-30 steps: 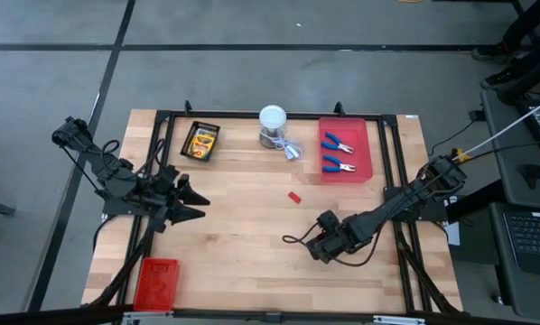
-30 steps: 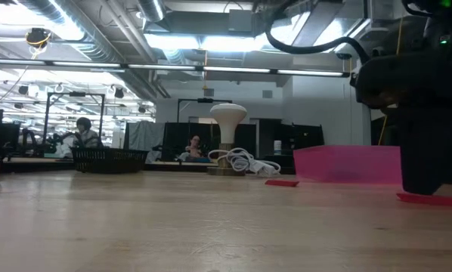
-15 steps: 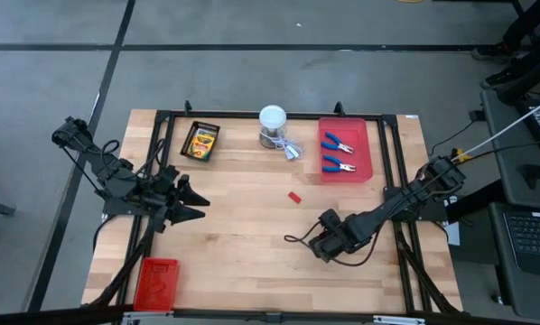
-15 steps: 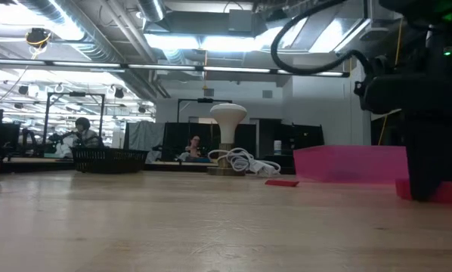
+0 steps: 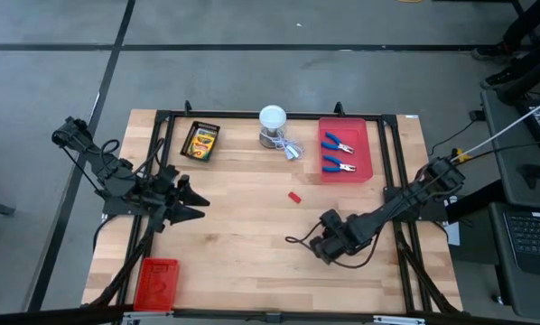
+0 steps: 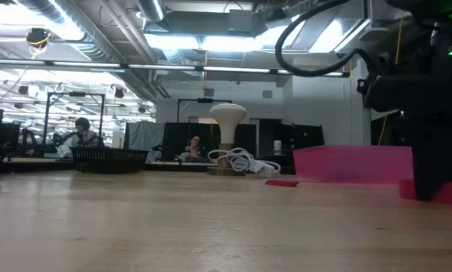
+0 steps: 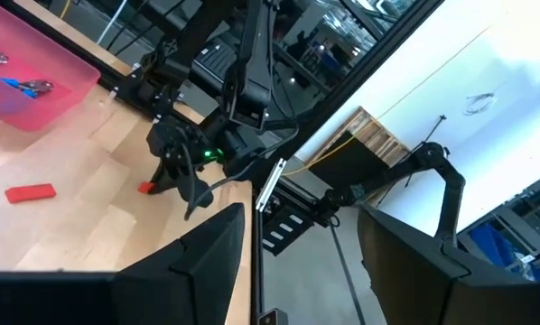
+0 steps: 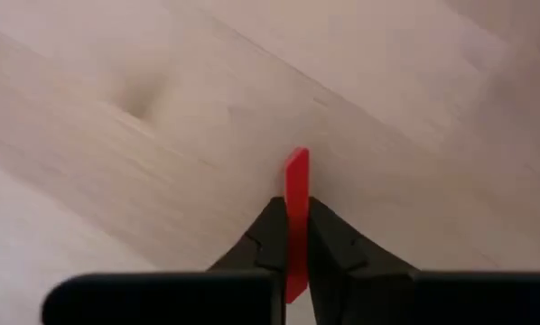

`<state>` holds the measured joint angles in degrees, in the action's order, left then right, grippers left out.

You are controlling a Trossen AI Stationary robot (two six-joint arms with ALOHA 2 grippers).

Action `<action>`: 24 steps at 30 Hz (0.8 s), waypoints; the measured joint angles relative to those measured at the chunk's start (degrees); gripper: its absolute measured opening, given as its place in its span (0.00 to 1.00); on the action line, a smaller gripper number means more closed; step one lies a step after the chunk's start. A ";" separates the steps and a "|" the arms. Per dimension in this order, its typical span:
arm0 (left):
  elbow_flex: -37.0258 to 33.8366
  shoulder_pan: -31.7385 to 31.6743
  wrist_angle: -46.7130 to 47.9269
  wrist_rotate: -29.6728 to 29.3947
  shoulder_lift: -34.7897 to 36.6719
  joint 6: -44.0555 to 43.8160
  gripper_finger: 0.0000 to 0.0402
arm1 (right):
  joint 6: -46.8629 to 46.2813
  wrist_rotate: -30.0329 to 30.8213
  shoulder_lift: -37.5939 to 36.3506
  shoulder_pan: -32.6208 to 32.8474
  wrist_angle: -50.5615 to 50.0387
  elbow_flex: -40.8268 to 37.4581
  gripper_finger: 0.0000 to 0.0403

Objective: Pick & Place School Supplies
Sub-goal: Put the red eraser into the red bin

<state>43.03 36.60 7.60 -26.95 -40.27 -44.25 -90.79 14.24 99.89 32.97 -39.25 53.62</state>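
right end effector (image 8: pixel 288 236) low over the surface (image 5: pixel 243 226), right of centre toward the near edge, clenched on a thin red block (image 8: pixel 295 194) standing on edge between the fingertips, top poking out beyond them. second red block (image 5: pixel 294 197) flat near the surface's middle, well apart. two blue-handled pliers (image 5: pixel 339 153) in the red tray (image 5: pixel 365 153) at the far right edge. left end effector (image 5: pixel 193 204) released, near the left edge.
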 joint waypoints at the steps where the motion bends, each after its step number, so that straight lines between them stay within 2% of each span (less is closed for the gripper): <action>1: 0.00 0.00 0.00 0.21 0.00 0.01 0.53 | 0.03 1.46 0.17 0.28 0.25 0.57 0.04; 4: 0.00 0.00 0.05 0.97 0.00 0.76 0.53 | 0.25 5.82 0.19 0.96 1.84 4.11 0.05; 7: 0.00 0.02 1.24 1.13 0.00 1.33 0.53 | 4.45 12.01 0.19 2.18 6.78 8.88 0.05; 10: 0.00 0.04 3.46 1.35 -0.69 1.33 0.52 | 13.97 18.97 0.17 3.22 18.46 14.12 0.05; 13: 0.00 0.04 3.10 1.64 -2.80 2.53 0.50 | 26.46 22.59 0.29 2.89 31.64 18.66 0.05; 17: 0.02 -0.62 -1.76 4.01 -7.80 4.47 0.49 | 34.42 23.75 2.20 0.84 34.34 24.39 0.05; 24: 0.09 -3.96 -18.05 13.09 -17.04 5.17 0.51 | 40.16 18.56 7.23 -3.83 34.42 30.99 0.04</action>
<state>43.11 32.64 -10.46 -13.86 -57.31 -39.08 -50.63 32.80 107.12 29.14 -4.83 84.61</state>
